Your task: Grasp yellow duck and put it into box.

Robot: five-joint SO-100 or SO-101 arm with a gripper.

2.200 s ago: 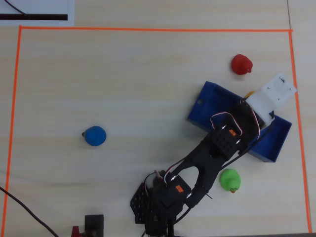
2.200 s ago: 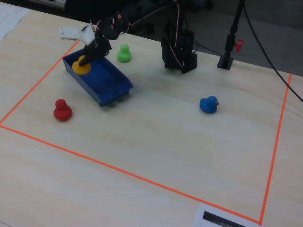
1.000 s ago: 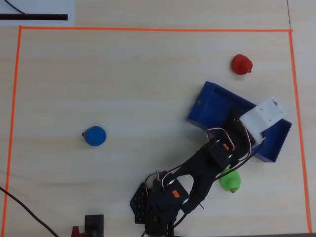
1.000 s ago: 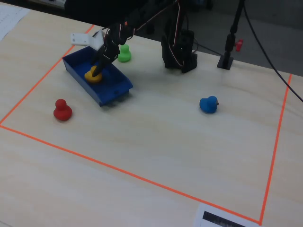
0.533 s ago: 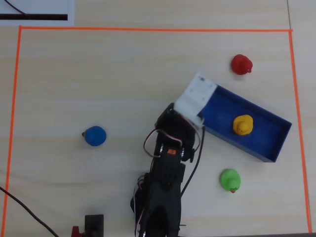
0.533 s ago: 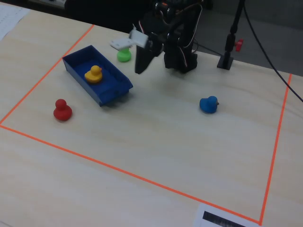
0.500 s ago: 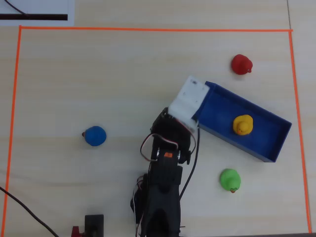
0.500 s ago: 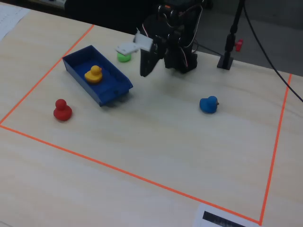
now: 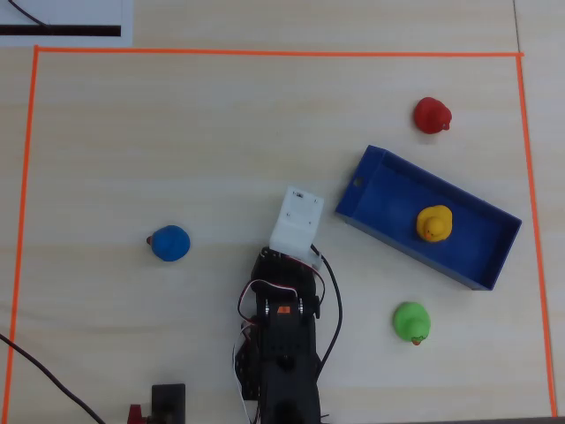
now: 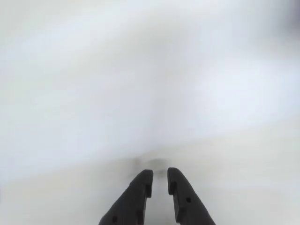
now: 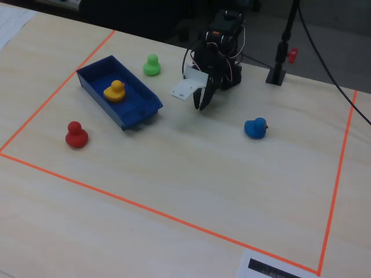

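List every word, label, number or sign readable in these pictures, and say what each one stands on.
No text can be read in any view.
White sheet at the near table edge in the fixed view: a black strip with print, too small and blurred to read.
White sheet at the top left of the overhead view: a black bar only, no legible characters.
Yellow duck, blue box, other ducks: no markings visible.
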